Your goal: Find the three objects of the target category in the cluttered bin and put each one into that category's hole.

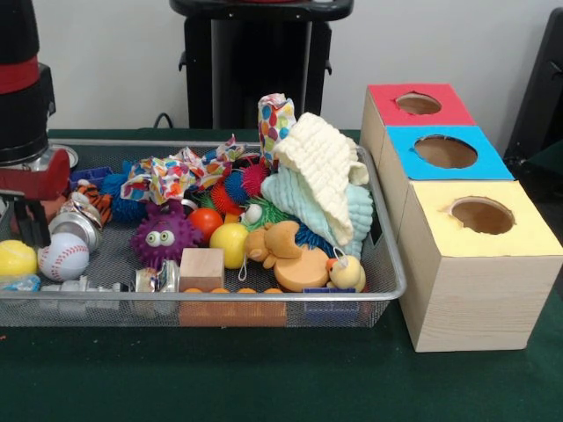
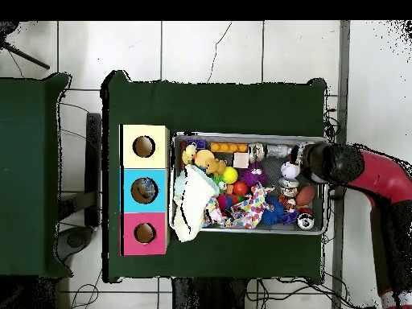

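The wire mesh bin (image 1: 387,290) is packed with clutter. At its left end lie a baseball (image 1: 63,255) and a yellow ball (image 1: 16,258). Another yellow ball (image 1: 229,243) and an orange ball (image 1: 206,221) sit mid-bin beside a purple spiky toy (image 1: 161,236). My gripper (image 1: 31,230) hangs low over the bin's left end, just above the baseball and a metal can (image 1: 75,224). From overhead the gripper (image 2: 312,165) is over the bin's right end. Three boxes with holes stand beside the bin: red (image 1: 457,110), blue (image 1: 493,163) and yellow (image 1: 528,233).
A cream cloth (image 1: 321,171) and a mint cloth (image 1: 356,211) pile up at the bin's right end, near the boxes. A polka-dot cloth (image 1: 176,171), a wooden block (image 1: 201,268) and an orange bear (image 1: 277,242) fill the middle, and a small duck (image 1: 347,272) sits in the right front corner.
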`<state>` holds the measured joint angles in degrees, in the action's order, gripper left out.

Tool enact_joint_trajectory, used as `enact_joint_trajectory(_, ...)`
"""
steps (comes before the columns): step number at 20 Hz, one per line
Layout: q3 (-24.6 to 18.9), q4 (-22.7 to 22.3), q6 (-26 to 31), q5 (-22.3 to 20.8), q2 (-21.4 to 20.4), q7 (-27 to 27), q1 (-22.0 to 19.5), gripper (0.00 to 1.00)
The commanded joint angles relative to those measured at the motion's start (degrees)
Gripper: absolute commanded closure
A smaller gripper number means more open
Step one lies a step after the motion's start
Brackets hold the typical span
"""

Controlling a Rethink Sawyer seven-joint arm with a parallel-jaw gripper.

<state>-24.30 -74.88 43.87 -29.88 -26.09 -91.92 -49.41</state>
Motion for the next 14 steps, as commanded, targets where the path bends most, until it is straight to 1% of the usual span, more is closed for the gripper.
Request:
enact_joint_trajectory(1,0.14,-2.04,-0.44,1.35,1.55,-1.52,1.11,1.00)
enact_joint_trajectory(4,0.52,-2.42,-0.77,0.98,0.72,-1.88,1.72,1.00)
enact_joint_trajectory(6,1.22,-3.93,-1.20,0.69,-1.37,-2.98,2.43,1.00)
enact_joint_trajectory(9,1.80,-6.51,-1.59,0.84,-4.30,-3.66,2.44,1.00)
enact_joint_trajectory(10,1.86,-6.41,-1.09,0.91,-4.57,-3.48,2.62,1.00)
enact_joint_trajectory(14,1.46,-5.86,-0.69,0.88,-3.53,-2.35,2.94,1.00)
